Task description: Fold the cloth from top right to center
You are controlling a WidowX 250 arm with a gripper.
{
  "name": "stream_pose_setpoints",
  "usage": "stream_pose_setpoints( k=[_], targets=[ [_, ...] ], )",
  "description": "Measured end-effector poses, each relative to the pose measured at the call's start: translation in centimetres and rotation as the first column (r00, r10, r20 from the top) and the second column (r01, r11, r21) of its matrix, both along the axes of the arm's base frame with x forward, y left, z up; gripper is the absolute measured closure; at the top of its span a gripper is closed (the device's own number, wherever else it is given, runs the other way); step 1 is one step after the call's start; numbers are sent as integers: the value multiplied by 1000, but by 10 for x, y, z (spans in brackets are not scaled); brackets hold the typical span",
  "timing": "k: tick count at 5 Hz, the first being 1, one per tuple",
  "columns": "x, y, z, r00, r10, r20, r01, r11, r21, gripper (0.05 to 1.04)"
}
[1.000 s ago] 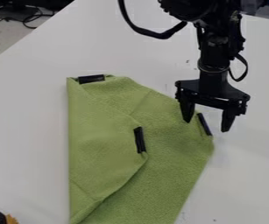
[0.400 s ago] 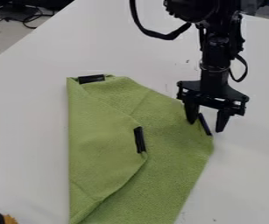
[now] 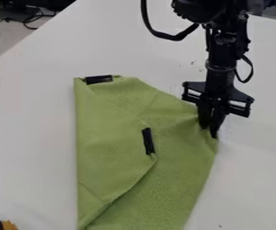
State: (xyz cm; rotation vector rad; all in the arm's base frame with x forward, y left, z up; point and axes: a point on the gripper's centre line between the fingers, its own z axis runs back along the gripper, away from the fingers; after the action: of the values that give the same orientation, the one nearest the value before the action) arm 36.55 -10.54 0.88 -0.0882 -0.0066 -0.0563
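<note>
The black gripper hangs at the right edge of the green cloth, its fingers closed together on the cloth's upper right corner. The green cloth lies on the table, with its left part folded over so that a flap's point rests near the middle. One black clip sits at that flap's point and another black clip at the upper left corner. The strip at the right corner is mostly hidden by the fingers.
The white table surrounds the cloth. A black and orange object lies at the lower left edge. Black cables are on the floor at the upper left, and a dark vertical shape stands along the left edge.
The gripper's fingers have come together on the cloth's right corner. The cloth has shifted slightly to the right on its left side, and a dark shape has appeared at the left edge.
</note>
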Motion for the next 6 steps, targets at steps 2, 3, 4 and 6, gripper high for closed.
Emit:
stream_pose_setpoints(
  k=[2, 3, 4, 6],
  targets=[
    [1, 2, 1, 1000, 14, -14, -14, 1000, 24, 1029],
    [-2, 1, 9, 999, 38, -21, -37, 997, 71, 1029],
    [0, 3, 45, 995, 96, 13, -97, 989, 113, 1029],
    [-15, 30, 84, 971, 219, 91, -228, 968, 103, 1029]
  ],
)
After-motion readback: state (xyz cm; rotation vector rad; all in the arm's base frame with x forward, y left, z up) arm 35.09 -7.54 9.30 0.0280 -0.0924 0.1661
